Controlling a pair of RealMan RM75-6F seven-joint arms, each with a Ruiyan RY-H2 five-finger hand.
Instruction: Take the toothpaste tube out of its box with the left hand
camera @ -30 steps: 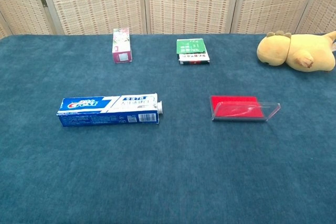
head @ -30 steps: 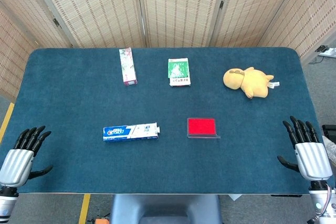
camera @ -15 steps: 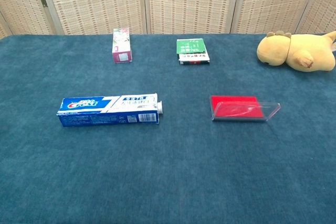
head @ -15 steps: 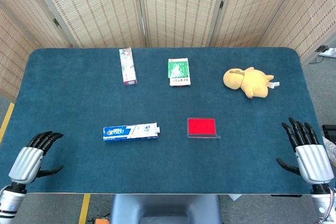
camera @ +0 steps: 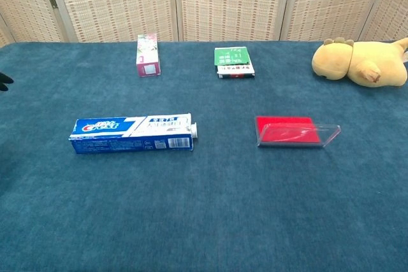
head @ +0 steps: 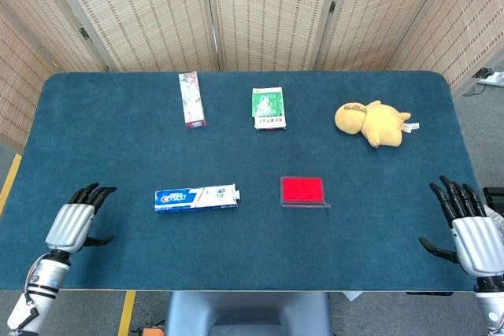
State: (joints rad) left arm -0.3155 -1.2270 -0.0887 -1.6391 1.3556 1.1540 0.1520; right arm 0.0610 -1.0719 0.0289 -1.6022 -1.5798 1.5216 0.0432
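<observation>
The blue and white toothpaste box (head: 196,197) lies flat on the blue table, long side left to right; the chest view shows the toothpaste box (camera: 131,134) with its right end flap open and a white cap peeking out. My left hand (head: 73,224) hovers open near the front left edge, well left of the box and apart from it. Only its dark fingertips (camera: 4,81) show at the chest view's left border. My right hand (head: 470,235) is open at the front right corner, holding nothing.
A red case with a clear lid (head: 303,191) lies right of the box. At the back stand a pink floral box (head: 190,98) and a green packet (head: 268,108). A yellow plush toy (head: 372,123) lies back right. Woven screens stand behind the table.
My left hand has moved rightward and forward over the table toward the toothpaste box, its fingertips now entering the chest view. My right hand has barely moved.
</observation>
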